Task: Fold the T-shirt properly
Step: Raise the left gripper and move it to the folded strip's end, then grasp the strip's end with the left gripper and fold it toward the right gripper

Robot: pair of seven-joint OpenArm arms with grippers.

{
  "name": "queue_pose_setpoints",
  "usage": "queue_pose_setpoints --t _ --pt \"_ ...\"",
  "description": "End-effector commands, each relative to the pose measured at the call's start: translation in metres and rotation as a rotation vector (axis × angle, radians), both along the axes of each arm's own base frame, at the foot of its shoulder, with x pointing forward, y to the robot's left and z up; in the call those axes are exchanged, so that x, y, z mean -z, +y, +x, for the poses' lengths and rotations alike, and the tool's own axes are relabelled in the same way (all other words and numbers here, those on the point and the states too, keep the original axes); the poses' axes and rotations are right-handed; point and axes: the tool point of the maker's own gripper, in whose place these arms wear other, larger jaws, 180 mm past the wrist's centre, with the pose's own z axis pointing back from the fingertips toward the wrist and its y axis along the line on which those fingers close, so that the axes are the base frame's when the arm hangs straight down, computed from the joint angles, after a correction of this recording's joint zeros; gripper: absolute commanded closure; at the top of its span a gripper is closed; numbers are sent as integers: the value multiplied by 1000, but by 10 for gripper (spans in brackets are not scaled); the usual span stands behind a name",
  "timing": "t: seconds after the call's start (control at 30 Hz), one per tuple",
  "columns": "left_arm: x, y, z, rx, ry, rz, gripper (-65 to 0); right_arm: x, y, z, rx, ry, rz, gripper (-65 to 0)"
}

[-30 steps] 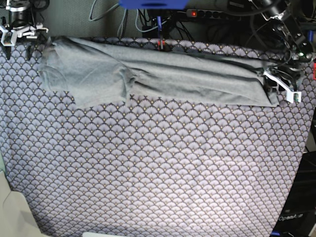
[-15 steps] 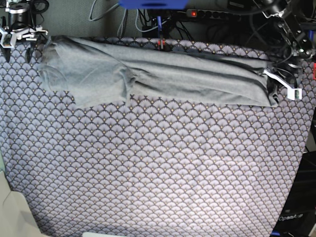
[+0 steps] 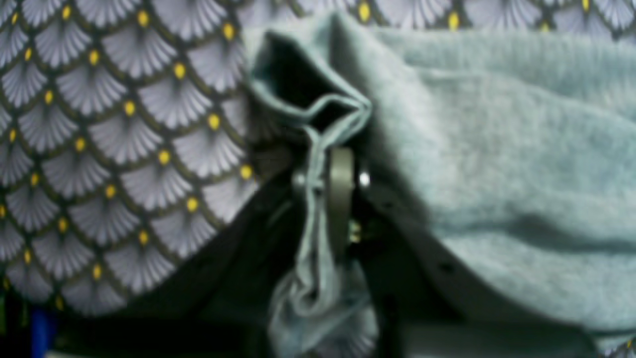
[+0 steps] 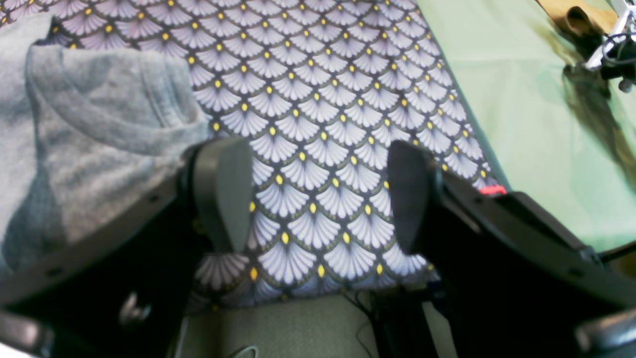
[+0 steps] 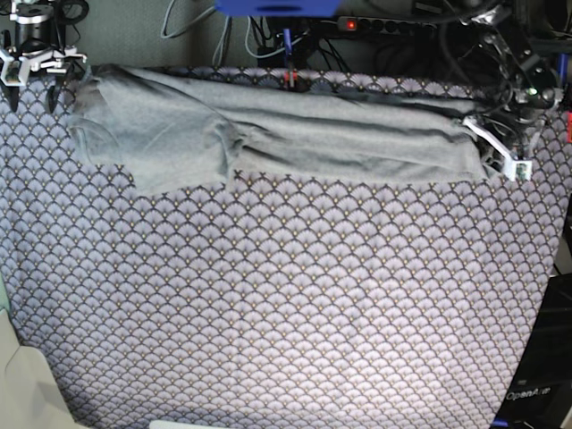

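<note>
The scallop-patterned cloth [image 5: 286,304] lies bare over its whole near half and middle, from left edge to right edge, so a gripper can pass freely there. The T-shirt [image 5: 268,134] stretches as a long band along the far edge, nearly corner to corner. Behind the far edge, cables and a power strip [image 5: 384,25] crowd the approach.

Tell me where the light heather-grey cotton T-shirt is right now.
In the base view the light heather-grey cotton T-shirt lies stretched along the far edge of the purple-grey scallop-patterned cloth, its right end pinched in the left gripper.
</note>
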Motion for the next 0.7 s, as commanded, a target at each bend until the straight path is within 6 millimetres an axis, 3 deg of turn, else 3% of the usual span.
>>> queue_pose_setpoints --t 0.0,0.37,0.67 --pt "-9 -4 1 24 1 15 0 -14 -6 4 0 -49 -28 -433" --pt "-71 -64 38 180 -118 85 0 -12 -2 3 6 -51 -16 -433" --pt "-69 -112 40 337 -84 69 0 -12 -1 7 13 -65 -7 -433"
